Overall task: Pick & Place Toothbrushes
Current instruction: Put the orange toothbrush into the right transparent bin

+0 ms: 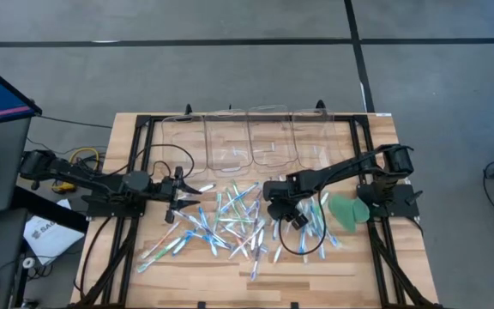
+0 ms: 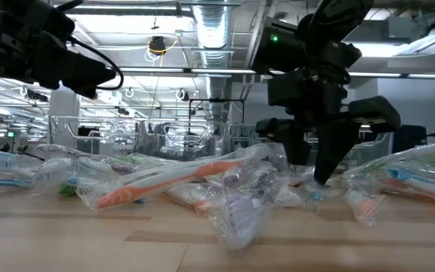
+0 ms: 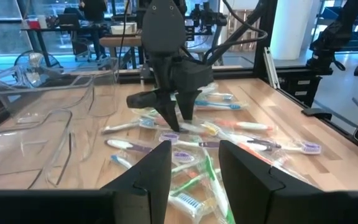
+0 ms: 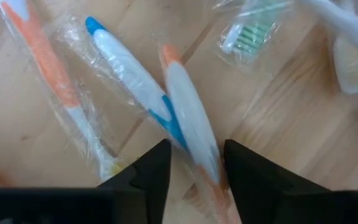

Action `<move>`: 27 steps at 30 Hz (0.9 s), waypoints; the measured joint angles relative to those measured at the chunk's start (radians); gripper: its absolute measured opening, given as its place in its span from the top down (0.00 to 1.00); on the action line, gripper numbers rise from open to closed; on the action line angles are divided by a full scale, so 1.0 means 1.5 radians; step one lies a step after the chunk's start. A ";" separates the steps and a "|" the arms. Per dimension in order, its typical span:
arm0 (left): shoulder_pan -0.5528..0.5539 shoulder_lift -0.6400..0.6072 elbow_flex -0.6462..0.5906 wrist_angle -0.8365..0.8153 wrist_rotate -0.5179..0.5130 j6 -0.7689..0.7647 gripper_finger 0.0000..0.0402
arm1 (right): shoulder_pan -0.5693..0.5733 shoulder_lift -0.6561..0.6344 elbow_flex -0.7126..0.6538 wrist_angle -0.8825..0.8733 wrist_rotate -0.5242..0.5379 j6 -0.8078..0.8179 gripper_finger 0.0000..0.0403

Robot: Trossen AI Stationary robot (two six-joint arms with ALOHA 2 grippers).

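The toothbrushes (image 1: pixel 230 225) lie scattered on the worktop (image 1: pixel 401 266) — our right gripper (image 4: pixel 194 163) closes half-open jaws around an orange one (image 4: pixel 191 124); next we lift it. The left gripper (image 1: pixel 197 196) waits, half open, empty.

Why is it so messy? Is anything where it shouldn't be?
Yes. The toothbrushes lie in a jumbled heap on the wooden table, crossing each other, still in crinkly clear wrappers. The clear bins behind them look empty. An irregular green piece sits alone beside the pile.
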 joint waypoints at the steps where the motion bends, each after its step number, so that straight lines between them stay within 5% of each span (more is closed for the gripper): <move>1: 0.000 0.000 0.000 0.001 0.000 0.000 0.68 | 0.000 -0.001 0.000 -0.002 0.000 0.000 0.67; 21: 0.000 0.000 0.000 0.011 0.001 0.000 0.68 | 0.001 -0.023 0.016 -0.061 0.025 0.028 0.76; 27: 0.000 0.000 0.000 0.011 0.001 0.000 0.68 | 0.001 -0.023 0.016 -0.061 0.030 0.023 0.87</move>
